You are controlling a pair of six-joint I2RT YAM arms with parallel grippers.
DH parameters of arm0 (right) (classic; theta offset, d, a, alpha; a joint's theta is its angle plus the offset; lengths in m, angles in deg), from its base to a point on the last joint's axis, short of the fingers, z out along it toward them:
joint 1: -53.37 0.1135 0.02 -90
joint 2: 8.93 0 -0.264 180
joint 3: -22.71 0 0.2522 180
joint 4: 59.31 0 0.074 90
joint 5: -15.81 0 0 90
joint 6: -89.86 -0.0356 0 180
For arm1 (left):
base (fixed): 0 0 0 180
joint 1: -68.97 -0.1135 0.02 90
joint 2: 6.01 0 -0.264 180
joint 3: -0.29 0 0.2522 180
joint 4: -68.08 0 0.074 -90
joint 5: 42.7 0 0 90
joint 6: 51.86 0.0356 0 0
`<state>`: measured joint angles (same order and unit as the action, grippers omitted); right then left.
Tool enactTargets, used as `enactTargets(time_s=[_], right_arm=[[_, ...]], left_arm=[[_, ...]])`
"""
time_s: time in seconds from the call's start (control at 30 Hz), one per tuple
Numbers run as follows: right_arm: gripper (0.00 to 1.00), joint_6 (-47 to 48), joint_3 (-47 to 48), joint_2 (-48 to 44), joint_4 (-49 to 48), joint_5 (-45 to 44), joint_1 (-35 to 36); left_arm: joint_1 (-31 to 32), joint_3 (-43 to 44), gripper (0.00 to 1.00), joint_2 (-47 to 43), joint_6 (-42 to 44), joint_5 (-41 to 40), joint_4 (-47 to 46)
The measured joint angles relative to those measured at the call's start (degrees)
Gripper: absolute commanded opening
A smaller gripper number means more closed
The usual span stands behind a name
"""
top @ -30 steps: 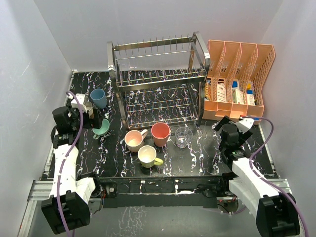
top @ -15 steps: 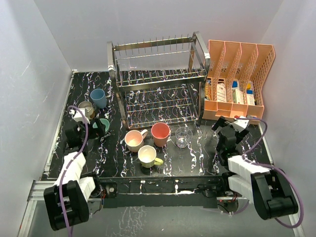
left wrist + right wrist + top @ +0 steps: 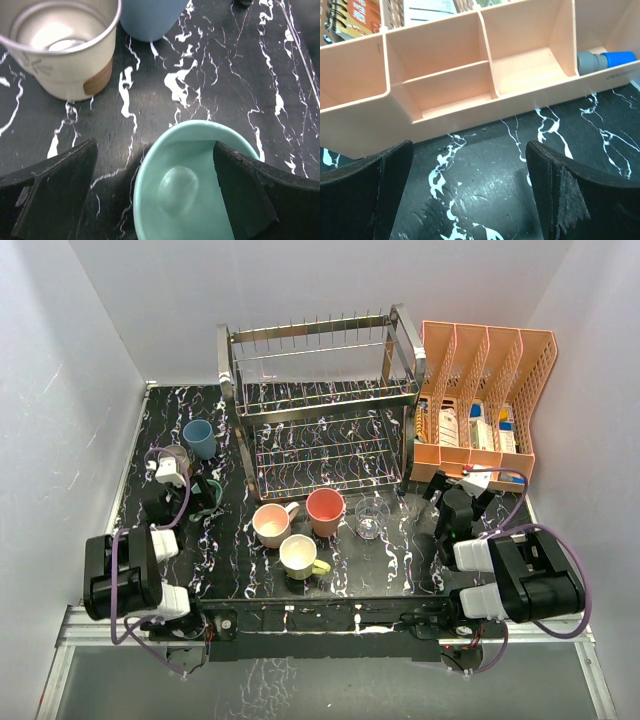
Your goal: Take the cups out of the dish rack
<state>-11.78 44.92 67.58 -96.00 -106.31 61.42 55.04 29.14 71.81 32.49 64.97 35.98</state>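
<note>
The chrome dish rack (image 3: 320,405) stands at the back with no cup on it. On the table stand the blue cup (image 3: 199,438), brown-and-white cup (image 3: 175,457), teal-green cup (image 3: 210,490), peach-pink mug (image 3: 271,525), salmon-red cup (image 3: 325,511), clear glass (image 3: 370,519) and pale yellow mug (image 3: 300,556). My left gripper (image 3: 188,492) is open and low. The teal-green cup (image 3: 190,180) lies between its fingers, its right part hidden by the right finger (image 3: 250,195). The brown-and-white cup (image 3: 62,47) and blue cup (image 3: 150,17) are just beyond. My right gripper (image 3: 460,488) is open and empty.
The orange mesh file organiser (image 3: 480,400) stands at the right. Its front wall (image 3: 470,110) is just ahead of my right gripper (image 3: 468,150). It holds booklets and a grey-and-blue marker (image 3: 602,59). The white enclosure walls close in on both sides.
My left gripper has moved down. Both grippers are low and open, the left by the teal-green cup, the right in front of the organiser.
</note>
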Motion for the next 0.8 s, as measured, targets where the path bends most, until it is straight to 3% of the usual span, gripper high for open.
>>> enactTargets(time_s=[0.57,0.8], right_arm=[[0.98,5.8,1.6,12.8,-13.4,16.2,-4.0],[0.98,7.1,2.0,14.1,-15.0,19.6,-4.1]], left_arm=[[8.5,0.3,0.97,15.4,2.1,-9.8,-27.1],[9.6,0.5,0.97,16.6,2.3,-12.3,-29.4]])
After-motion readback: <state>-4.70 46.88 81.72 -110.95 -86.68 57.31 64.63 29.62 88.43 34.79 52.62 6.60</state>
